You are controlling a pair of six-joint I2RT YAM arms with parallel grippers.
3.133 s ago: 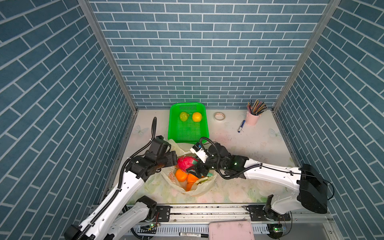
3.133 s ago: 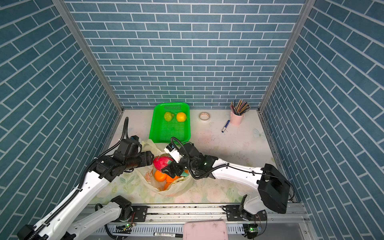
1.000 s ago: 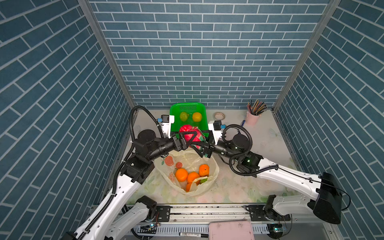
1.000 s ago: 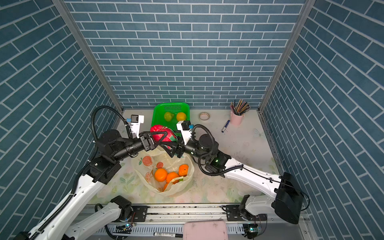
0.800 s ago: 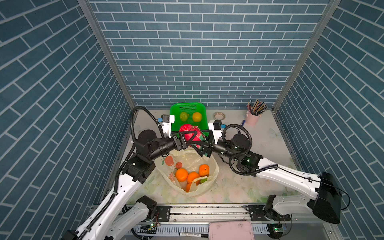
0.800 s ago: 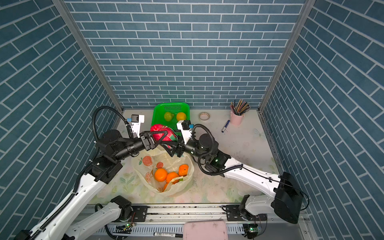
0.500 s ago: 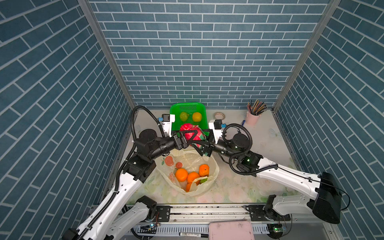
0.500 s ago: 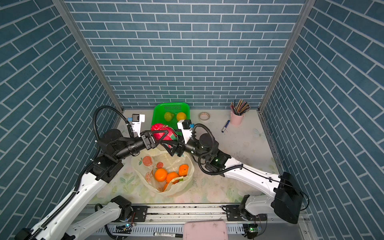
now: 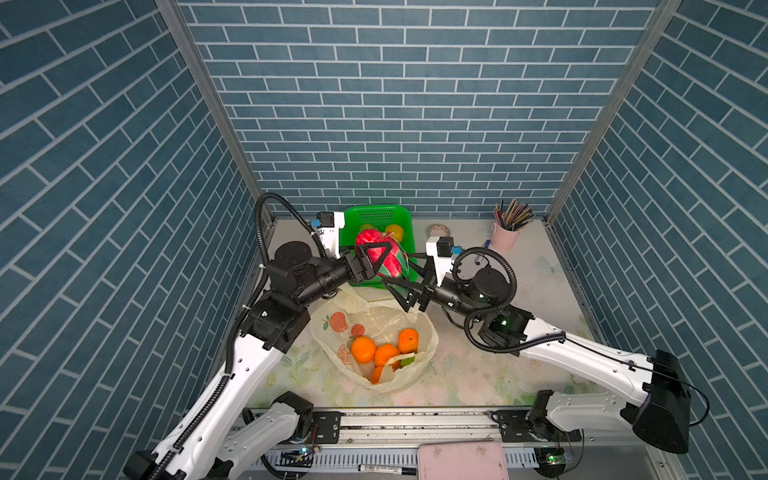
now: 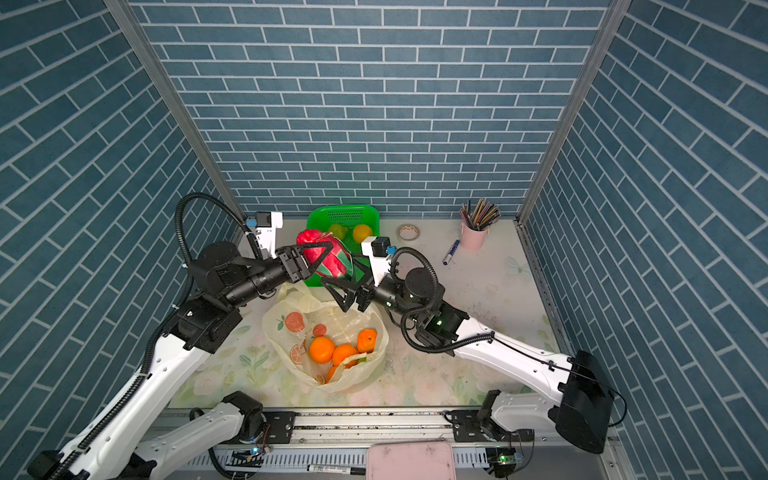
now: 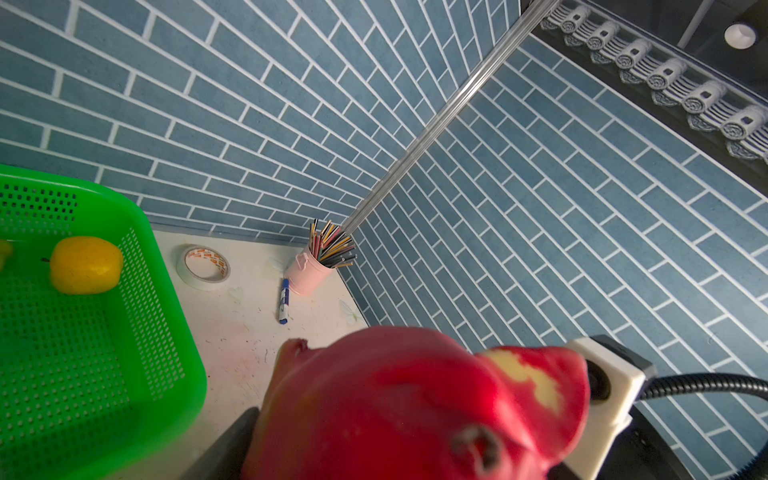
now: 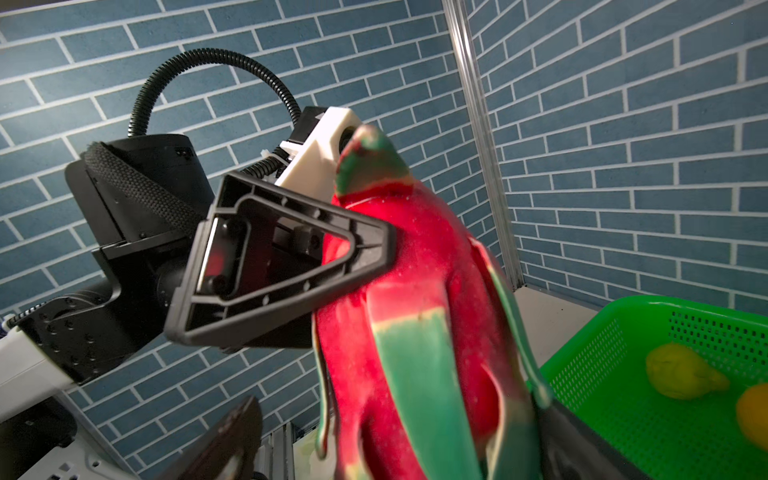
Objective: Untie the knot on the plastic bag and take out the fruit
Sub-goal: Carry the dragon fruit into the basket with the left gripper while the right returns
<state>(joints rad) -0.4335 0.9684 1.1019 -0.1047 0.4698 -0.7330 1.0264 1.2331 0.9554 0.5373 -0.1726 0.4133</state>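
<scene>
Plastic bag (image 9: 429, 344) holds oranges (image 9: 363, 349); green basket (image 9: 374, 214) holds a yellow fruit (image 9: 395, 232)

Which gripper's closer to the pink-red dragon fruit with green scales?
Left. The left gripper is clamped on the pink-red dragon fruit; the right gripper stands open around its lower end.

The white left arm (image 9: 245, 365) and white right arm (image 9: 582, 357) reach inward, meeting mid-air. The black left gripper (image 9: 383, 261) clamps a pink-red, green-scaled dragon fruit (image 9: 368, 240) — the black right gripper (image 9: 397, 269) stands spread wide, fingers flanking it.
</scene>
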